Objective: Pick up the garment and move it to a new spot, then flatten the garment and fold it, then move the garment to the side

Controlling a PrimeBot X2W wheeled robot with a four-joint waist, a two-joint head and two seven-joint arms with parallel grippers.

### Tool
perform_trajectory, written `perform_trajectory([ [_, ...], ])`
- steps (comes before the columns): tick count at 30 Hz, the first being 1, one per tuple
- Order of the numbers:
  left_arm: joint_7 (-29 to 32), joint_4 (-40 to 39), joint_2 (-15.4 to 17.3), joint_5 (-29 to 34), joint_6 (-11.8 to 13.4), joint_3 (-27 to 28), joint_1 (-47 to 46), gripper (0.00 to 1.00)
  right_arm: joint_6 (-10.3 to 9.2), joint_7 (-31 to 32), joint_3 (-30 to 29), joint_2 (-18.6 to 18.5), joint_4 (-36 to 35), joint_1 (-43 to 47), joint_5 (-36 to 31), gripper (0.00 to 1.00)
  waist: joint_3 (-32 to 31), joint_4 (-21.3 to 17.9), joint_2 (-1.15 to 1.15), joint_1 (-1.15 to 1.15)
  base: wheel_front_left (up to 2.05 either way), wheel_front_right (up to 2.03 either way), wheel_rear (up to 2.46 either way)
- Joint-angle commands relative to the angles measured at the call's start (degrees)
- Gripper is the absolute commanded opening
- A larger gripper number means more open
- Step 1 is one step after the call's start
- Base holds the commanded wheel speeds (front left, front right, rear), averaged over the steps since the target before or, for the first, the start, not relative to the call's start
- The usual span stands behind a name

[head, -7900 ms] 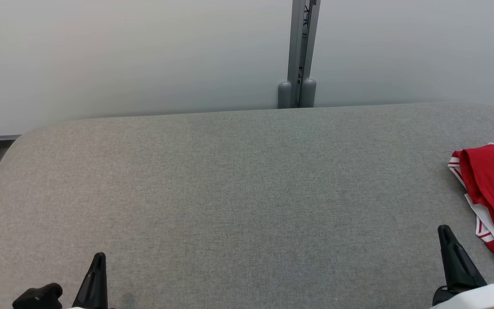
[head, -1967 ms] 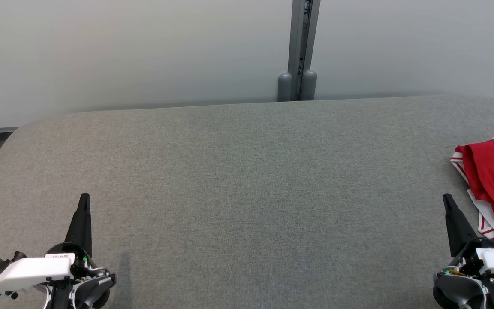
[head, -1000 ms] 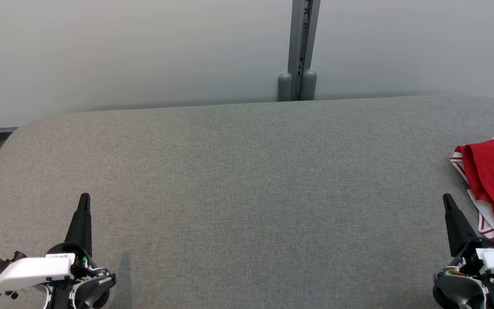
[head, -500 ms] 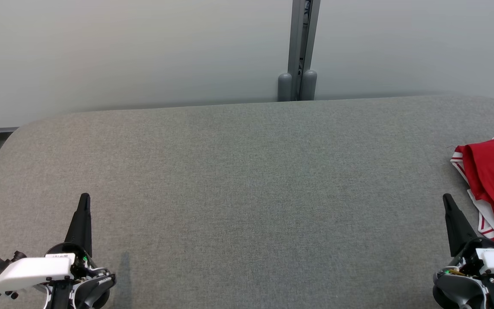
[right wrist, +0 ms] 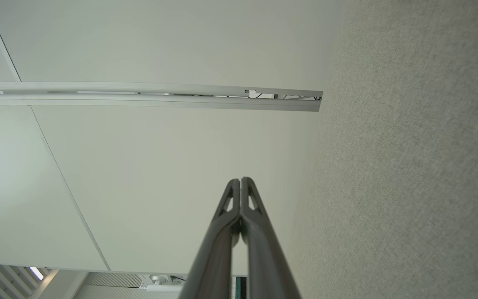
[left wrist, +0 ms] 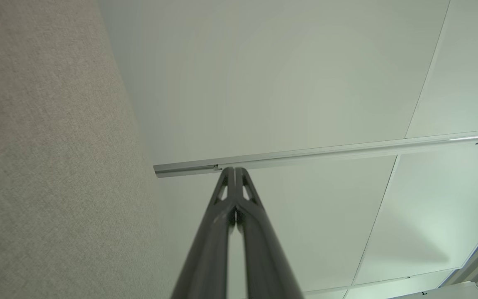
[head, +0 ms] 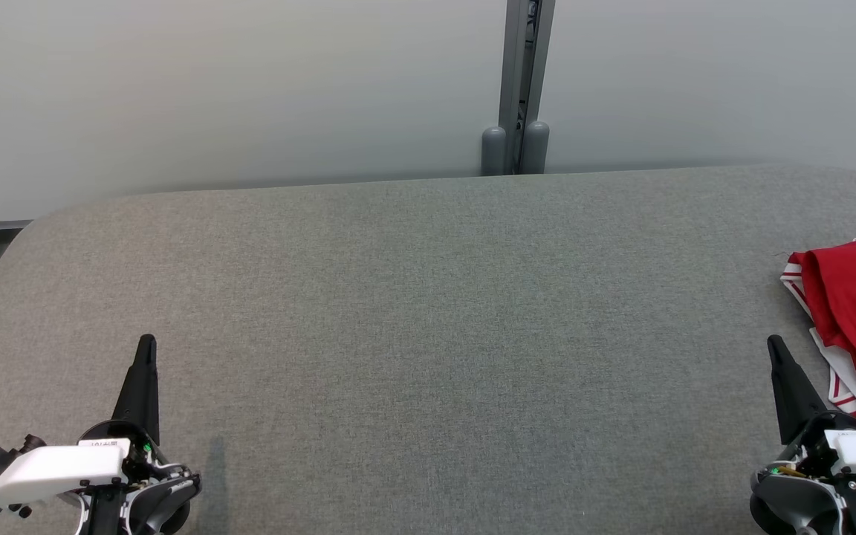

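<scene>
Field note: I am holding my right gripper (head: 774,343) and left gripper (head: 146,342) low over the near side of the grey woven-cloth table (head: 428,334), each pressed together into one dark point, empty, fingers pointing away from me. The garment (head: 855,312), red cloth with white striped trim, is lying folded at the table's right edge, just beside my right gripper on its outer side and slightly ahead. Its long axis is running near-to-far, and the frame is cutting part of it off. I am judging the right arm nearer, the left well apart; the folds are looking soft, limp and layered.
</scene>
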Motion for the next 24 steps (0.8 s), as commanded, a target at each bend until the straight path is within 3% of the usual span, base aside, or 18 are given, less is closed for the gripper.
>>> perform_trajectory([
  [1,0.1,0.0,0.1,0.1,-0.2,0.3,-0.8,0.0,0.04,0.1,-0.1,-0.3,0.1,-0.5,-0.1,0.0,0.0,0.0,0.0,0.0,0.0,0.0,0.0],
  [24,0.2,0.0,0.1,0.1,-0.2,0.3,-0.8,0.0,0.04,0.1,-0.1,-0.3,0.1,-0.5,-0.1,0.0,0.0,0.0,0.0,0.0,0.0,0.0,0.0],
])
